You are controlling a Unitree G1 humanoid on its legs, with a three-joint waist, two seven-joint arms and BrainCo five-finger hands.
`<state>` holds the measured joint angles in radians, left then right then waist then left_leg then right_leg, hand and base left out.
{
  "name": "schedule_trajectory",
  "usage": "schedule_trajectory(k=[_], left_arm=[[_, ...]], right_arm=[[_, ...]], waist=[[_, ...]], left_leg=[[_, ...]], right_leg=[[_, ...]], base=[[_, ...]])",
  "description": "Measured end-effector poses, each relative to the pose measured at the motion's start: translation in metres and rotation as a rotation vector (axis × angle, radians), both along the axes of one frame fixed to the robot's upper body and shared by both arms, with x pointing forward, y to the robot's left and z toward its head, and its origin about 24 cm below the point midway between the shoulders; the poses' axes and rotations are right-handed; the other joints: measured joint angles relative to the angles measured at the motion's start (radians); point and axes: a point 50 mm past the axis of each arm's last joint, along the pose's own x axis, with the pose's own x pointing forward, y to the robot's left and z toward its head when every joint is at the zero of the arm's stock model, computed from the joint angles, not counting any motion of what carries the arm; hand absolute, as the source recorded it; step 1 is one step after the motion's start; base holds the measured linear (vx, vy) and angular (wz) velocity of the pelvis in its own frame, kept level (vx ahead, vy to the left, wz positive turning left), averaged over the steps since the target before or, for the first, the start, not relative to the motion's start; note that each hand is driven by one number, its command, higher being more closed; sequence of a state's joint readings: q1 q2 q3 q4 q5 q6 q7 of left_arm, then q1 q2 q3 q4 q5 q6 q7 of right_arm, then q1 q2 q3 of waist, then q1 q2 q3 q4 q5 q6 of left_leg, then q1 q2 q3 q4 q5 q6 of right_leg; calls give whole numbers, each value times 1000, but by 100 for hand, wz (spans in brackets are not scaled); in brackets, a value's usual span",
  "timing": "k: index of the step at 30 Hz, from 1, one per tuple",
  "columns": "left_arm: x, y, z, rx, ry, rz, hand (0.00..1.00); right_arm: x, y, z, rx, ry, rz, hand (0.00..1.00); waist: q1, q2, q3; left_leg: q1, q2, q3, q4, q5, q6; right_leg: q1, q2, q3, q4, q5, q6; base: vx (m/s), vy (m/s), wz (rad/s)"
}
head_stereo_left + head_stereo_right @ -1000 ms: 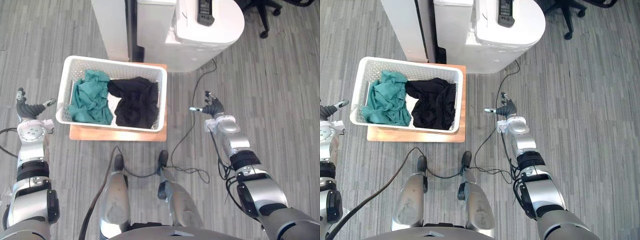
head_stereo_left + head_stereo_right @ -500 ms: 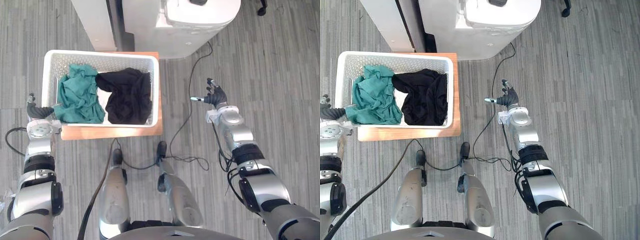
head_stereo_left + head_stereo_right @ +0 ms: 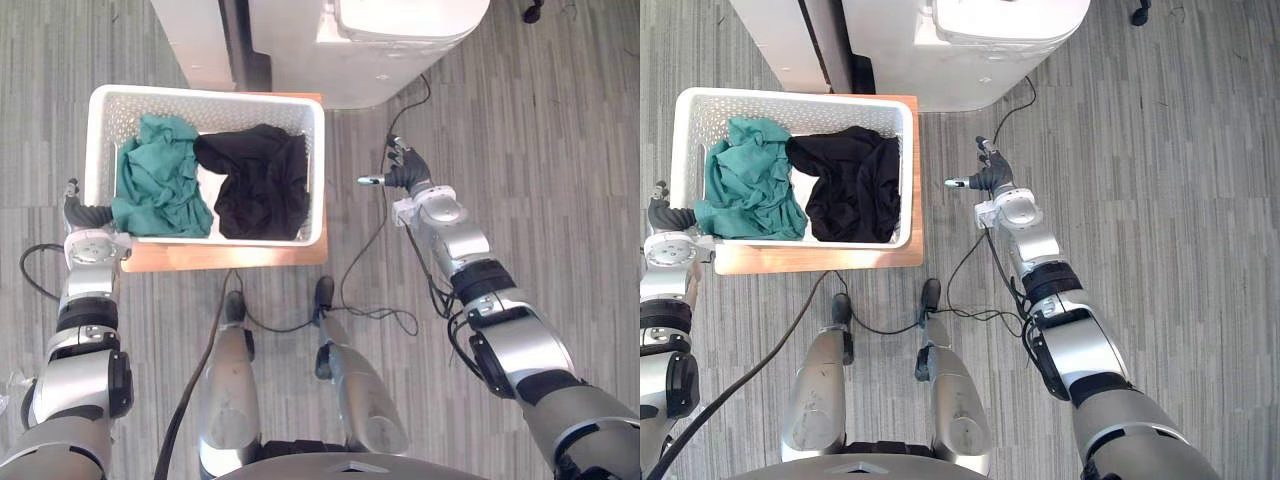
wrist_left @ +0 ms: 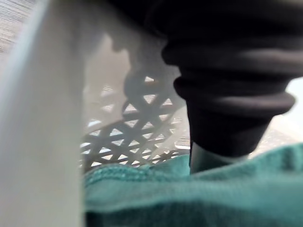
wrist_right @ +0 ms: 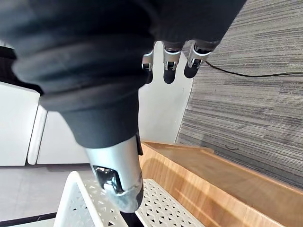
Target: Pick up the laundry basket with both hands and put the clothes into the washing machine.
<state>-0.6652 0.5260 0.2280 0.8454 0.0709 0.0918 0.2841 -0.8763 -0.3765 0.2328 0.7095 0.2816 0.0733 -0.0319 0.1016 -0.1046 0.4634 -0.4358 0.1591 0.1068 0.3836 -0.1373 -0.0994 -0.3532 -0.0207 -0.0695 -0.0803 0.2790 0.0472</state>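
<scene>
The left hand [image 3: 84,214] sits at the near left corner of the white laundry basket [image 3: 200,95]. Its fingers are spread open and grip nothing. The right hand [image 3: 405,177] reaches open toward the basket and holds nothing, with the basket's right wall apart from its thumb. Just past the left fingers, a green garment [image 3: 160,190] and a black garment [image 3: 262,185] lie in the basket, which rests on a wooden board [image 3: 230,257]. The washing machine [image 3: 385,55] stands beyond.
</scene>
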Motion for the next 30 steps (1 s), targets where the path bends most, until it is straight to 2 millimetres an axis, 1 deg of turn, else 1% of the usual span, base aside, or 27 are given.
schedule_trajectory(k=[2,5,8,11,15,18,20,22,30], left_arm=[[1,-3,1,5,-3,-2,0],[4,-7,5,10,-30,-5,0],[8,-14,9,10,-57,-11,0],[12,-21,13,12,-81,-35,0],[14,-26,18,0,-113,-43,0],[15,-29,20,-1,-128,-44,0],[15,-30,19,-5,-127,-45,0],[15,-30,18,-7,-123,-43,0],[14,-33,14,-15,-119,-34,0]], right_arm=[[2,8,1,13,5,14,0],[7,18,8,17,2,33,0],[11,26,5,58,39,33,0],[14,17,3,91,64,-14,0],[14,30,-7,127,121,-3,0],[15,28,-11,155,139,-29,0],[14,30,-12,155,144,-29,0],[14,31,-14,152,151,-27,0],[13,36,-15,121,155,-12,0]], waist=[[4,0,0],[8,3,-1],[9,5,-3],[11,6,-3],[11,6,-3],[11,6,-3],[11,13,-8],[10,15,-9],[4,13,-11]], left_leg=[[-3,0,0,0,0,0],[-25,-4,-3,0,6,2],[-42,-9,-22,2,11,3],[-58,-11,-31,9,11,4],[-75,-13,-47,7,19,5],[-79,-16,-54,-14,36,1],[-88,-16,-57,-24,45,-1],[-84,-15,-58,-33,51,-2],[-74,-15,-67,-70,82,-10]], right_leg=[[-3,-1,0,0,0,0],[-23,-4,-3,0,2,3],[-31,-8,-19,0,6,7],[-34,-9,-29,0,7,9],[-46,-11,-37,0,10,14],[-56,-12,-48,0,11,15],[-68,-12,-47,0,14,19],[-69,-11,-47,0,15,20],[-70,-9,-41,0,20,29]], base=[[0,0,0],[1,12,3],[4,16,11],[4,20,14],[5,-1,7],[17,-35,11],[28,-37,0],[16,-19,2],[15,-25,3]])
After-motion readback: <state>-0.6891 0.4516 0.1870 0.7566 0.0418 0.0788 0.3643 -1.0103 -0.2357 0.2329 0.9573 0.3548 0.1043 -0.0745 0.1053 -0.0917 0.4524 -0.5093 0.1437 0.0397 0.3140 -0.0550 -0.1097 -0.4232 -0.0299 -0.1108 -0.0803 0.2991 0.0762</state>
